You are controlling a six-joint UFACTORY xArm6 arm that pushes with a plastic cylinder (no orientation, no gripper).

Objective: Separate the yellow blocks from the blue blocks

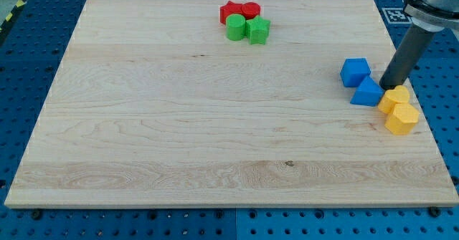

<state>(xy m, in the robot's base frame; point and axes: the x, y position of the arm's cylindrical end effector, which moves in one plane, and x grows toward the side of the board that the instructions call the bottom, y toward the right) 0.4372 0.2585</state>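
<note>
Your tip (388, 88) sits between the blue wedge-like block (367, 93) and upper yellow block (394, 97), touching both. Blue cube (355, 72) just above; second yellow block (401, 118) below. No jaws here; the rod's top is cut off. Wooden table (179, 125).

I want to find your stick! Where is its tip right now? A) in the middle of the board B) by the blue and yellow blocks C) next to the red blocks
B: my tip sits at the view's right, between the blue triangular block and the upper yellow block, far from the red blocks.
</note>
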